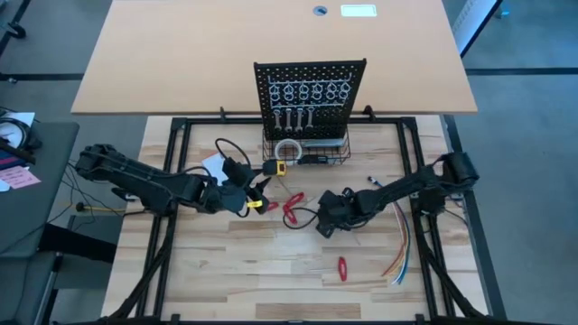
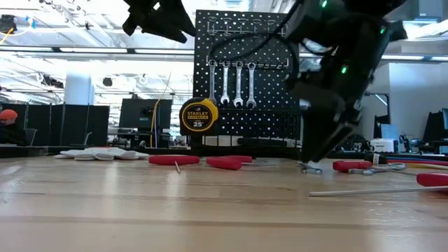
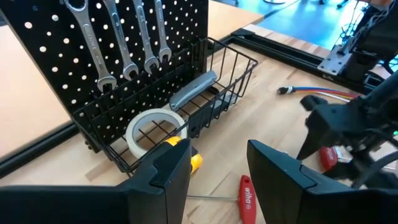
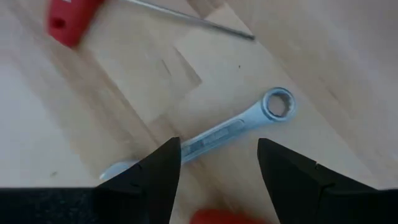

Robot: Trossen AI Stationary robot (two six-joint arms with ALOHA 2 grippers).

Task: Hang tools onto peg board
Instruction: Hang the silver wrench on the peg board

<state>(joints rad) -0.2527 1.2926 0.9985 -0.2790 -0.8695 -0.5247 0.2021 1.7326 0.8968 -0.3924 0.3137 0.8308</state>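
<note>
Right wrist view: my right tool (image 4: 217,165) is part open, straddling a silver wrench (image 4: 214,137) flat on the bench (image 4: 323,74). I'd drop straight down and pinch mid-shank. Left tool (image 3: 214,171) open, empty, facing the peg board (image 3: 74,37).

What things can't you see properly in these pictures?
- Wrench on the table: right wrist view, its open end sits behind the right gripper's finger.
- Same wrench: high view, covered by the right arm.
- Ring hooks on the peg board: high view, too small to count.
- Left gripper: low view, cut off by the top edge.
</note>
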